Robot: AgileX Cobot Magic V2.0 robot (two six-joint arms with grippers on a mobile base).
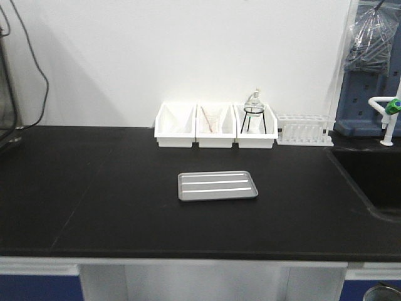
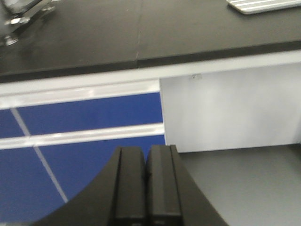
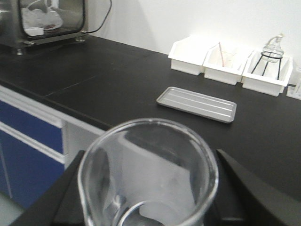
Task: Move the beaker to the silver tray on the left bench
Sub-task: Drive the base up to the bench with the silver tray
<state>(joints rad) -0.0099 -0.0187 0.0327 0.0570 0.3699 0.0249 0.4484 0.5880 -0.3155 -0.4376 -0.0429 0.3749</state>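
Observation:
The silver tray (image 1: 217, 185) lies empty on the black countertop of the left bench (image 1: 94, 188), near its middle. It also shows in the right wrist view (image 3: 196, 104) and its corner in the left wrist view (image 2: 263, 4). My right gripper (image 3: 148, 188) is shut on the clear glass beaker (image 3: 150, 160), held in front of the bench edge, short of the tray. My left gripper (image 2: 146, 183) is shut and empty, low in front of the blue cabinet fronts (image 2: 84, 141). Neither gripper shows in the front view.
Three white bins (image 1: 216, 125) stand at the back wall, one holding a round flask on a black tripod (image 1: 254, 113). A test tube rack (image 1: 305, 130) stands beside them. A black sink (image 1: 376, 182) with a tap (image 1: 388, 116) is at the right. A metal box (image 3: 47, 19) stands at the far left.

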